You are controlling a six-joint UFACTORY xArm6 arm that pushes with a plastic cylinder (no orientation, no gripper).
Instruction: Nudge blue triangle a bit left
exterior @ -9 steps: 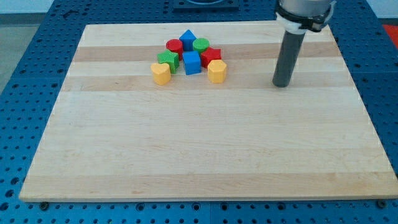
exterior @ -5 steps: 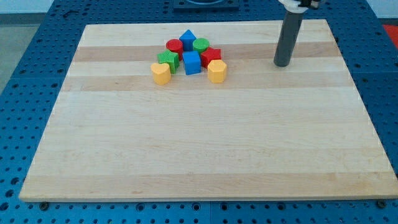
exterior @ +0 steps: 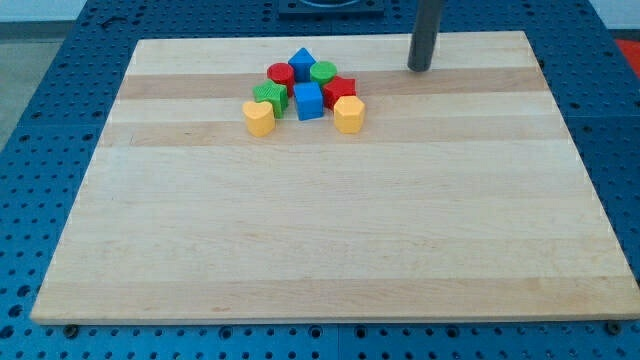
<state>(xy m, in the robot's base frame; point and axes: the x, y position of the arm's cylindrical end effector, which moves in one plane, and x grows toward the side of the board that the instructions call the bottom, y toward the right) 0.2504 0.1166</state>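
1. Camera view shows a pale wooden board [exterior: 330, 230] lying on a blue perforated table [exterior: 40, 100], with eight small blocks in one tight cluster toward the view's top, all well to the view's left of my tip [exterior: 419, 69].
2. Farthest left of my tip sits a yellow heart-shaped block [exterior: 259, 117], below the tip's level in the view.
3. Next come a green block [exterior: 269, 98], its shape unclear, and a red cylinder [exterior: 280, 74] above it.
4. The blue triangle [exterior: 302, 63] stands at the cluster's top, roughly level with my tip and well apart from it, between the red cylinder and a green cylinder [exterior: 323, 72].
5. A blue cube [exterior: 308, 101] sits just below the triangle.
6. Nearest my tip are a red block [exterior: 340, 90] and a yellow hexagonal block [exterior: 348, 114], both still clearly apart from it.
7. My tip is a plain dark rod with nothing to open or close; it rests near the board's top edge, touching no block.
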